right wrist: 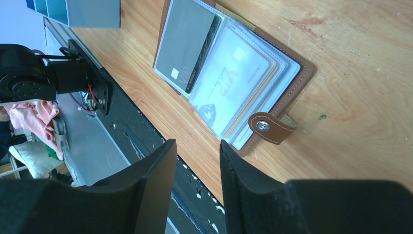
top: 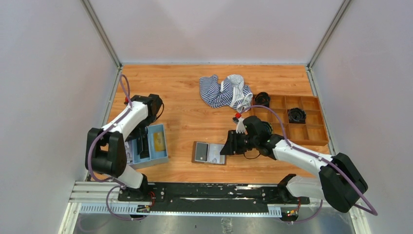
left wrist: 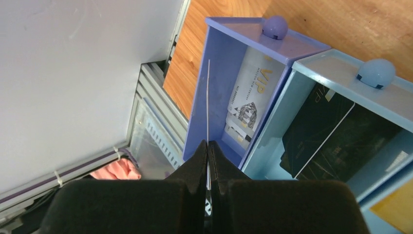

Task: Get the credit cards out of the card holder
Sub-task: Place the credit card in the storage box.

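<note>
The brown card holder [right wrist: 298, 80] lies open on the table, its clear pockets up, with a pale card [right wrist: 234, 78] inside them. A grey credit card [right wrist: 187, 46] lies on its left page, partly out of its pocket. My right gripper [right wrist: 197, 151] stands open and empty just beside the holder's snap strap [right wrist: 270, 127], over the table. In the top view it [top: 229, 145] sits at the holder's [top: 209, 152] right side. My left gripper [left wrist: 208, 146] is shut on a thin credit card [left wrist: 208, 97], seen edge-on, over the blue tray [left wrist: 214, 73].
The tray [top: 151, 158] holds a white card [left wrist: 248, 102], black cards [left wrist: 331, 131] and something yellow [left wrist: 394, 209] in its compartments. A striped cloth [top: 225, 91] lies at the back. A brown compartment box [top: 292, 131] stands at the right. A black rail [top: 209, 192] runs along the front.
</note>
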Controlling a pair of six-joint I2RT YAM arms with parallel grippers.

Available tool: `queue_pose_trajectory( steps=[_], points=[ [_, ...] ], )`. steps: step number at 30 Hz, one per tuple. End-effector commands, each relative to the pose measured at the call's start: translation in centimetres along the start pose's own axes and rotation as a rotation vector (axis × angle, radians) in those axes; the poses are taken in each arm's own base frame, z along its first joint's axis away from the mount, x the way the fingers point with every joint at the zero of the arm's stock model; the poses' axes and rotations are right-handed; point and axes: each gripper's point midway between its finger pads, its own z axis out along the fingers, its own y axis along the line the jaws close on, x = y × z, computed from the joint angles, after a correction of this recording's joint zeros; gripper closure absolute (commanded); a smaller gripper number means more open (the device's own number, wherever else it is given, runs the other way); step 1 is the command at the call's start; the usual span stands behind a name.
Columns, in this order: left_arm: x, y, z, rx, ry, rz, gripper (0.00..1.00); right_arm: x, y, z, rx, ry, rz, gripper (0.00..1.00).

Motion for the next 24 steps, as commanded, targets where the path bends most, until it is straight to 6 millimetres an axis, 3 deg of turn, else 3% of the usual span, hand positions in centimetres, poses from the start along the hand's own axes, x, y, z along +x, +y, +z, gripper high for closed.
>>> queue_pose_trajectory(
  steps=[1,8,18,24],
  points=[
    [-0.4,-1.0,1.4,-0.022,-0.015,-0.025,1.00,-0.2,0.6,-0.5,-0.007,0.024,-0.011,0.58],
    [-0.6,-2.6,1.8,0.069,-0.016,0.019,1.00,-0.3,0.4,-0.5,0.008,0.030,-0.012,0.58],
    [-0.4,-2.4,3.0,0.019,0.025,0.036,1.00,0.0,0.1,-0.7,0.021,0.032,0.005,0.58],
    [0.0,-1.9,3.6,0.016,0.061,0.003,0.86,0.1,0.0,-0.7,0.028,0.035,0.009,0.58]
  ],
)
